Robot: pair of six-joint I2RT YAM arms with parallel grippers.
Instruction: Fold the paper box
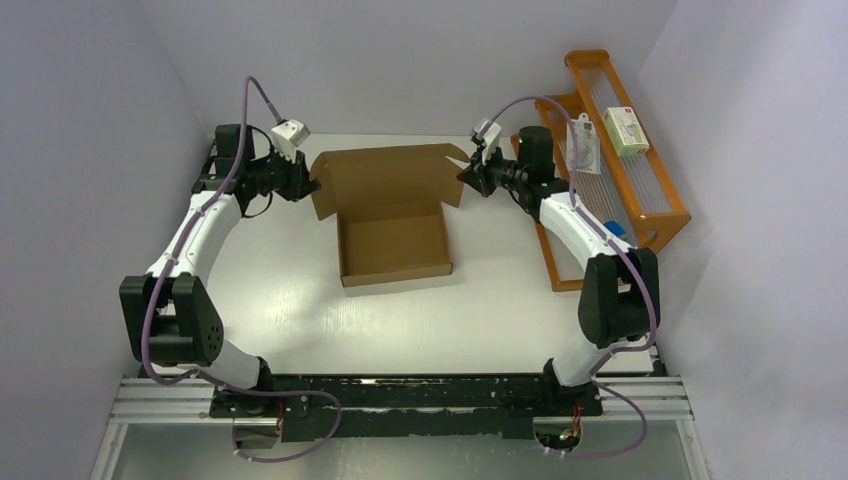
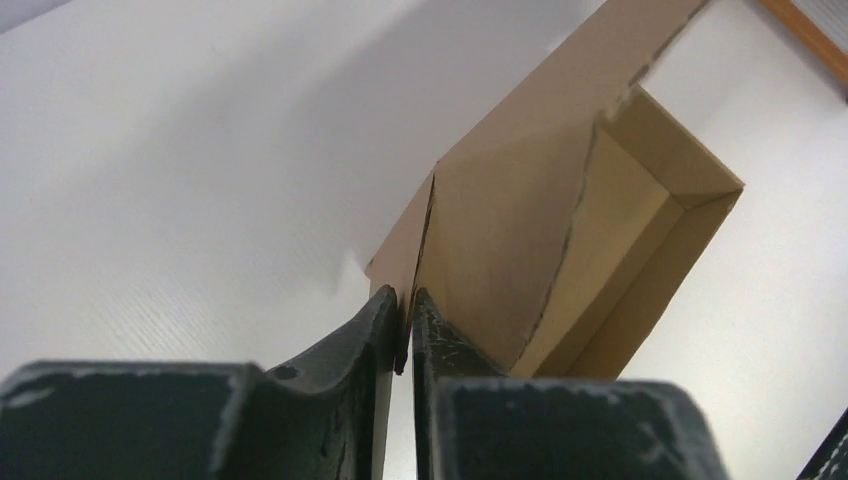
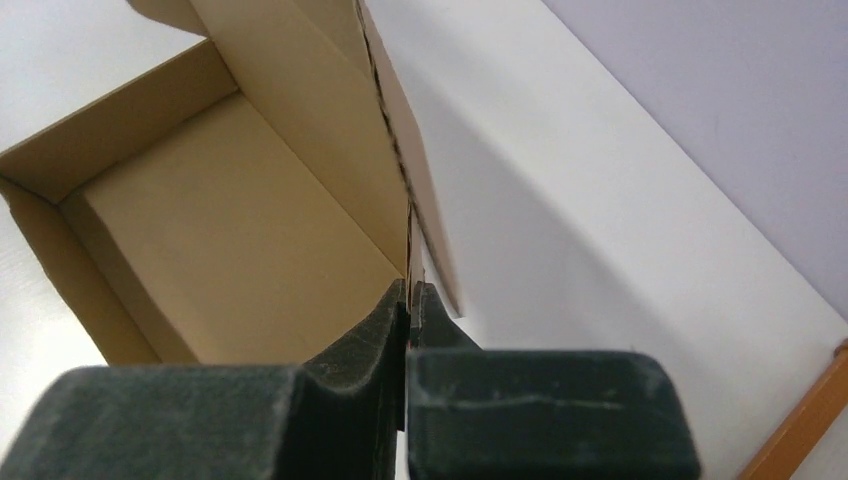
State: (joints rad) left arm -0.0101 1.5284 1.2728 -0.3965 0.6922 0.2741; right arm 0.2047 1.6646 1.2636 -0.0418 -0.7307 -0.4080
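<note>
Both arms reach forward, elbows splayed outward, forearms angled inward. Left end effector [image 1: 312, 186] and right end effector [image 1: 463, 176] face each other, each pinched tight on a paper box [image 1: 390, 178] flap.

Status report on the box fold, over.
Left tool shut on left lid flap of plain brown cardboard box. Right tool shut on right flap. Lid raised, tray formed. Nothing blocking.

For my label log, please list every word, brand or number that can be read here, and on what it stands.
No text can be read.
The white packages on the orange rack: some print, too small and blurred to read.
The paper box: plain brown, no print.
</note>
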